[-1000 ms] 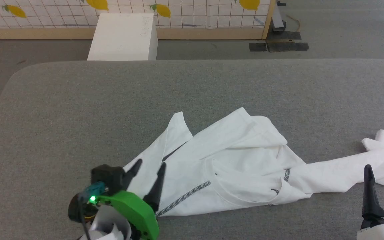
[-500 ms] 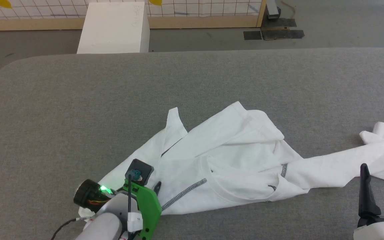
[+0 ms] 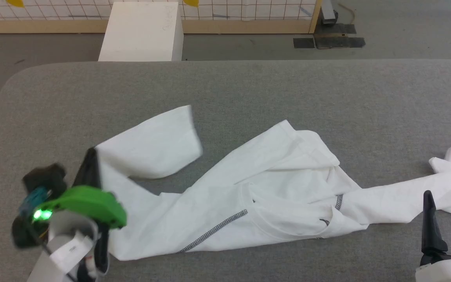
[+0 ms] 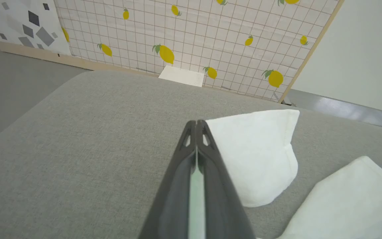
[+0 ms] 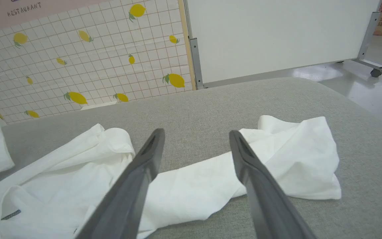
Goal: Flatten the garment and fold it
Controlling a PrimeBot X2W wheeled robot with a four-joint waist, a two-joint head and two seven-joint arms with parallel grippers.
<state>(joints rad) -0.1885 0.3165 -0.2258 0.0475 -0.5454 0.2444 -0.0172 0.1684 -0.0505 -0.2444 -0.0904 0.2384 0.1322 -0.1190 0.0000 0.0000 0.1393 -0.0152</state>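
Flattening stage: my left claw [image 4: 196, 124] clenched a sleeve of the garment [image 3: 272, 176], which lay crumpled on the bench [image 3: 249, 90], on my side of the white box [image 3: 141, 33]. My right claw [image 3: 444, 196] gaped empty; next, I judged, drawing that sleeve out flat.

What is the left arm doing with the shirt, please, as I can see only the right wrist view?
Observer: The left gripper has its jaws shut on one sleeve of the garment.
Operator: Where does that sleeve lie?
Observer: It is spread out to the robot's left, with its cuff towards the far edge of the table.
Operator: And where is the collar?
Observer: The neck opening lies towards the table's near edge, between the two zigzag seams.
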